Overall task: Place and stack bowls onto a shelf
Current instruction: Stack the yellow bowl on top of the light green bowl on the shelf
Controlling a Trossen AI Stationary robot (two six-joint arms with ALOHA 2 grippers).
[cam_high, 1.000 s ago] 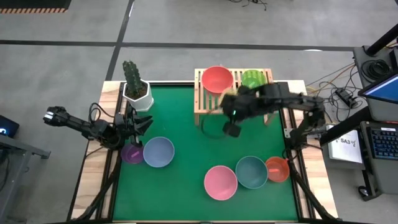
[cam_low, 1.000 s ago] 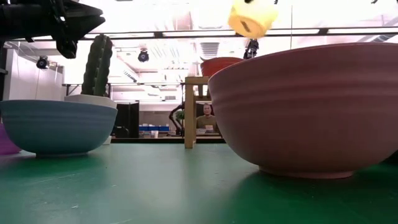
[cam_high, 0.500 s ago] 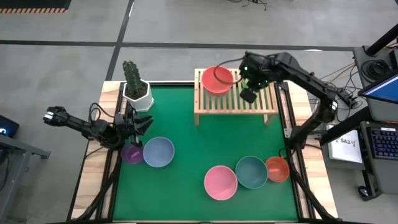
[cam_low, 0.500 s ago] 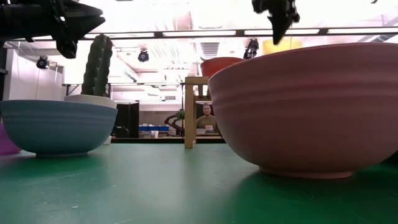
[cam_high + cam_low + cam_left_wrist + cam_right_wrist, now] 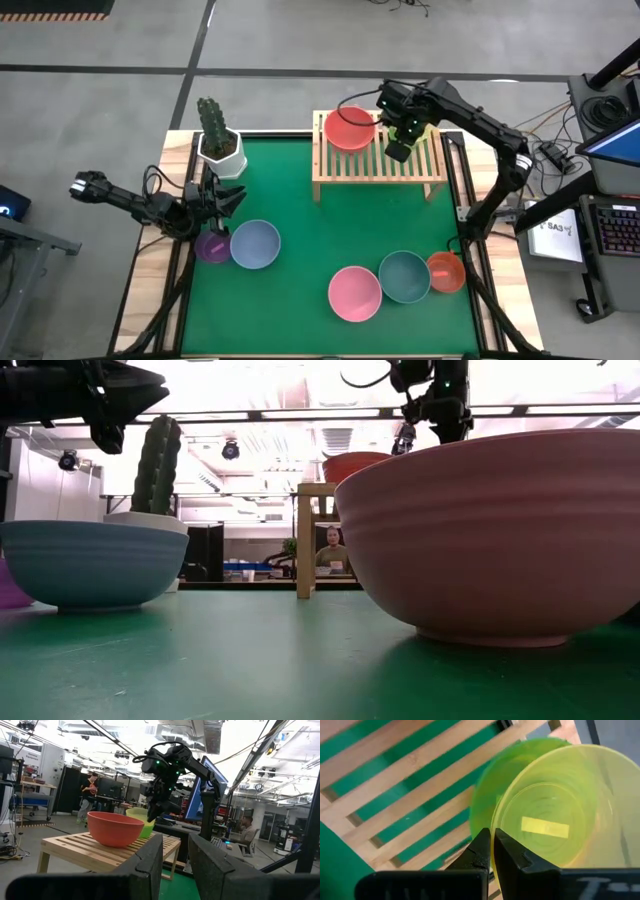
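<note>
My right gripper is over the right half of the light-wood shelf, shut on the yellow-green bowl. That bowl sits tilted just above the green bowl on the slats. From above, the arm partly hides both. The red-pink bowl stands on the shelf's left half. My left gripper hangs open at the table's left edge, above the purple bowl and the blue bowl. The pink, teal and red-orange bowls stand on the mat near the right front. My right gripper pinches the yellow-green bowl's rim, one finger inside the bowl and the other outside. It comes from above, pointing down. The bowl is tilted over the green bowl; whether it rests in it I cannot tell.
A white cactus pot stands at the far left corner. Bare green mat lies between the shelf and the front bowls. In the low view the pink bowl fills the right foreground. People show in the room beyond the table.
My right gripper carried the yellow-green bowl from above the mat in front of the shelf toward the far edge. It then came down over the shelf's right half, onto the green bowl. The left arm stayed still.
</note>
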